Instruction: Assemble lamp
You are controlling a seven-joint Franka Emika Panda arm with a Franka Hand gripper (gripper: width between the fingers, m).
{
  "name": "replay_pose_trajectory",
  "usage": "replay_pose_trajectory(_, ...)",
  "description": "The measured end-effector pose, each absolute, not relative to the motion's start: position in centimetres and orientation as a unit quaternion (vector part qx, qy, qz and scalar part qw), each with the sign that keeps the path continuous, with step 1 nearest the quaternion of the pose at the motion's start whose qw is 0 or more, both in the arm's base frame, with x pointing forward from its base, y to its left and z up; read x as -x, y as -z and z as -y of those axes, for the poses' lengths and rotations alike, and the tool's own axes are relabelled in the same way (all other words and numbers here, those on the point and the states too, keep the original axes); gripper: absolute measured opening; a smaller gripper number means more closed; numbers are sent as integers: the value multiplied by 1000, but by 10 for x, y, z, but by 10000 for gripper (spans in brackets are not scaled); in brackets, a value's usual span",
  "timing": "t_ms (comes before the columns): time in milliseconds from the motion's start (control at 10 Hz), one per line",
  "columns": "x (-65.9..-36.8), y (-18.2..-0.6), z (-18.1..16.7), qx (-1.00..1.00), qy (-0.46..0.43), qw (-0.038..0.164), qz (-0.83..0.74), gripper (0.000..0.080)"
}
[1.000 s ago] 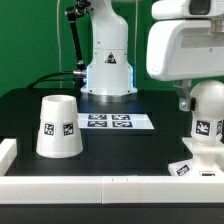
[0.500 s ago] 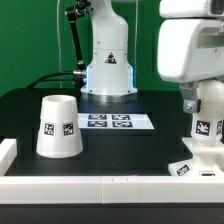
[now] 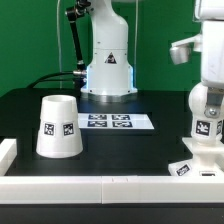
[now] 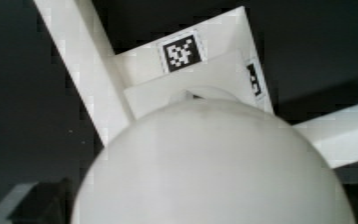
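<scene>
**Bulb on base, gripper spread above it**

Exterior: the bulb (image 3: 208, 118) sits upright on the base (image 3: 195, 166), lower right of frame. The gripper (image 3: 207, 65) hangs over it at the right edge, jaws spread wide, holding nothing. The shade (image 3: 58, 127) stands mouth-down at left centre, well apart from the bulb. The marker board (image 3: 118, 122) lies between them.

Wrist: the bulb (image 4: 202, 165) fills the foreground, with the tagged base (image 4: 202, 58) beneath it.

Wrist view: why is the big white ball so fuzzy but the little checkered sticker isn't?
In the wrist view the bulb is very close to the camera, so its edge goes soft, while the tag on the base behind it looks sharper; in the exterior view the same bulb and the shade look crisp under even light.
</scene>
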State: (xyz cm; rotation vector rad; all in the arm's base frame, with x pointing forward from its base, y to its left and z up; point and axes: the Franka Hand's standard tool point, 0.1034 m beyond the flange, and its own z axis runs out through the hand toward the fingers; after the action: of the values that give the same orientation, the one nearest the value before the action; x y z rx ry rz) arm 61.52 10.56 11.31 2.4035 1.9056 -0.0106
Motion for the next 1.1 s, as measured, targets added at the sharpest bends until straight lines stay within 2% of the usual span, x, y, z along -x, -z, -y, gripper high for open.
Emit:
replay_pose_trajectory(500,-620,-113,-99,-748,3,50,-662,699)
replay_pose_trajectory(600,-620,-113,-98,-748,3,50,-661,597)
replay_pose_trajectory(1100,-616,-113,-93,-800,-9,51,-598,574)
